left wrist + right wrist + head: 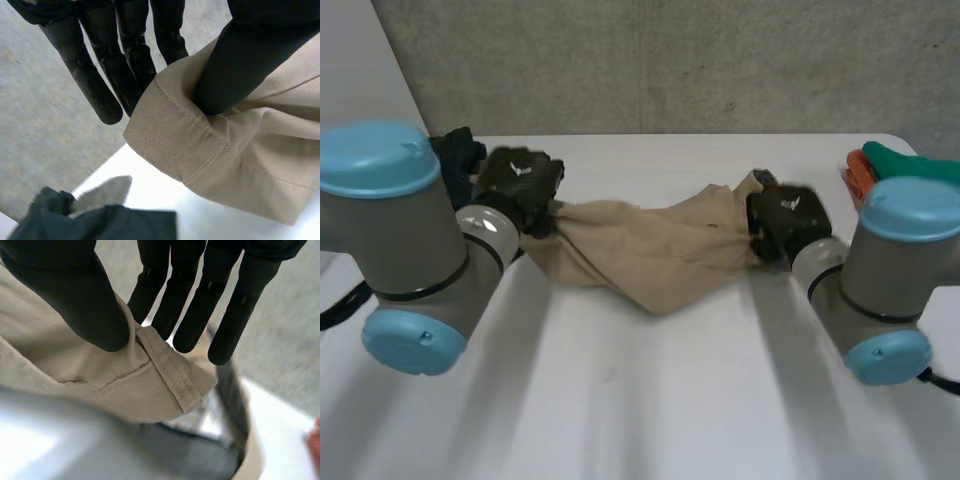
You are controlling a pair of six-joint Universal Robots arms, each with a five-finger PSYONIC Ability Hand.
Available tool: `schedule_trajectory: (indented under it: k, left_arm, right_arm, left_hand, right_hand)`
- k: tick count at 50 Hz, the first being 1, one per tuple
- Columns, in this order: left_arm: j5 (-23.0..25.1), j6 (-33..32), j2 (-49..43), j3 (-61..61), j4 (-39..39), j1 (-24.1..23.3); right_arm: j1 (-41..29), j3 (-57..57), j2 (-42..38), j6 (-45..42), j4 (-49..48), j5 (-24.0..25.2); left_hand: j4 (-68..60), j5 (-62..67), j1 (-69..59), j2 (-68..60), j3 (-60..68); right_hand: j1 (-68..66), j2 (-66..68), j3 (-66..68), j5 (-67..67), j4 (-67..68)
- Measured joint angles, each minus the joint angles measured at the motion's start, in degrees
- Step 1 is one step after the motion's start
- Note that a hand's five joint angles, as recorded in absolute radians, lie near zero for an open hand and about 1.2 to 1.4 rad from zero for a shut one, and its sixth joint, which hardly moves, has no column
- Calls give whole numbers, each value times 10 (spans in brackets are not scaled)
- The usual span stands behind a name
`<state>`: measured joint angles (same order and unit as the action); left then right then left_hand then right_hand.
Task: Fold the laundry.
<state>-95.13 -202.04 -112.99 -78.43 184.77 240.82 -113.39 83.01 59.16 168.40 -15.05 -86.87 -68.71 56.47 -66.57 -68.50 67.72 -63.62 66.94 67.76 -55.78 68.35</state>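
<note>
The left arm (390, 235) and right arm (895, 275) are rising closest to the lens in the head view, grey joints with light-blue caps. Between them a beige cloth (650, 250) is hanging stretched from hand to hand above the white table (650, 410), its middle sagging toward the tabletop; whether it is touching there cannot be told.

The left hand (520, 182) is gripping one end of the cloth. In the left wrist view its thumb is pressing down on a stitched hem while its fingers (95, 85) are lying behind that hem, pinching it. The right hand (788, 218) is gripping the other end. In the right wrist view its thumb is bearing on the fabric just beside a thick seam, and its fingers (200, 307) are backing the same edge.

A small pale mark is showing on the back of each hand, too small to read.

A dark garment (455, 150) is lying bunched at the far left of the table, near the left hand. At the far right edge an orange thing (858, 172) and a green thing (910, 160) are lying together. A grey wall (670, 60) is standing behind the table.
</note>
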Motion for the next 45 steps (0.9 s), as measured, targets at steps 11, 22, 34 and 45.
schedule_trajectory:
  k: [11, 22, 34, 45]
  left_arm:
    - [1, 1, 159, 64, 4, 4]
    - [20, 4, 237, 230, -13, -5]
    - [37, 3, 33, 346, -71, 15]
    - [51, -18, -240, 496, -22, 43]
  right_arm:
    - [48, -124, 184, -26, 75, 61]
    - [78, -407, 194, -26, 248, 88]
    - [45, -391, 77, -28, 248, 63]
    - [4, -345, -97, -53, 14, -16]
  left_hand:
    - [0, 0, 0, -1, 3]
    - [0, 0, 0, -2, 6]
    - [0, 0, 0, -2, 6]
    - [93, -76, 90, 95, -84]
  right_hand:
    - [0, 0, 1, -9, 1]
    - [0, 0, 1, -9, 1]
    - [-9, 0, 1, -17, 1]
    - [-7, -21, -25, 1, -28]
